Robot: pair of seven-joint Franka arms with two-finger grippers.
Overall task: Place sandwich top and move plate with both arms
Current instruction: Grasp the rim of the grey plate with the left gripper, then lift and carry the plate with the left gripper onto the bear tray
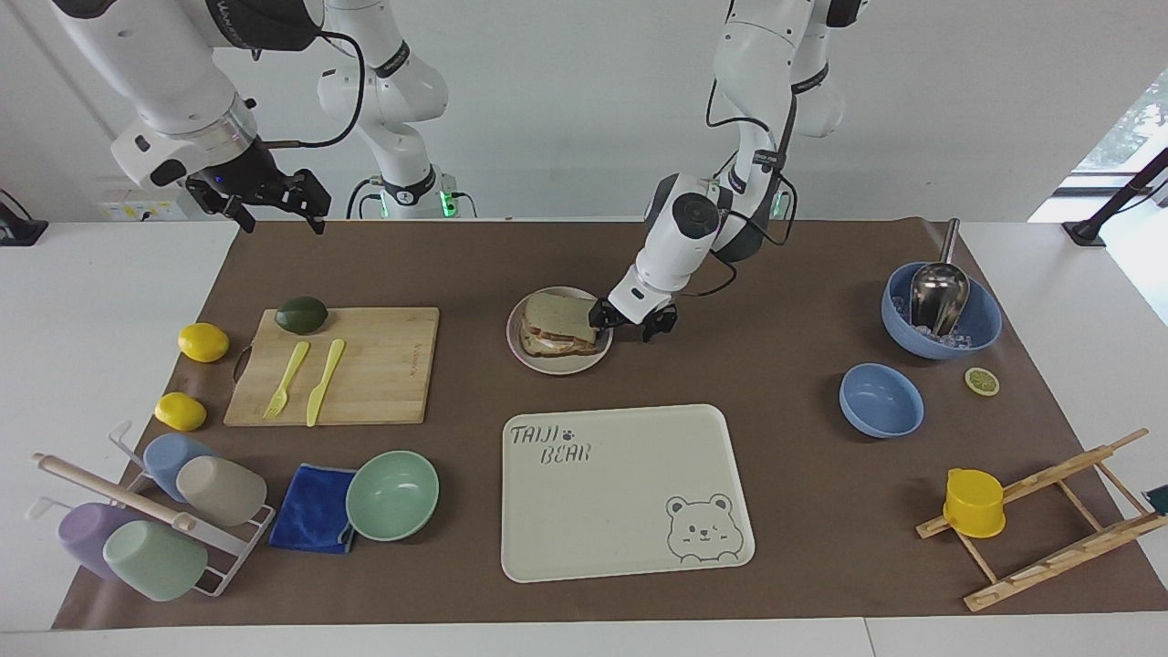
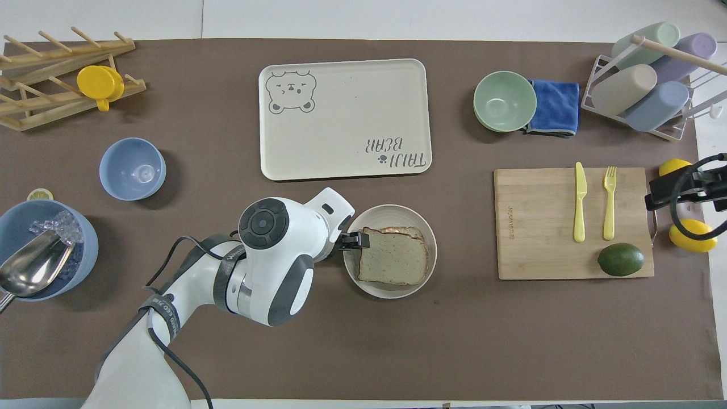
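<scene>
I have the left gripper (image 1: 626, 326) low at the rim of the plate (image 1: 558, 364), on the side toward the left arm's end of the table; its jaws stand open, holding nothing, and one fingertip (image 2: 360, 240) meets the edge of the sandwich top (image 1: 557, 317). That slice lies on the stacked sandwich in the plate, pushed a little askew so the layer beneath peeks out along one side. From this gripper the cream tray (image 1: 630, 547) lies farther from the robots; the cutting board (image 1: 383, 365) sits past the plate toward the right arm's end. My right gripper (image 1: 269, 199) waits raised over the table's edge by the lemons (image 1: 203, 342), jaws apart and empty.
</scene>
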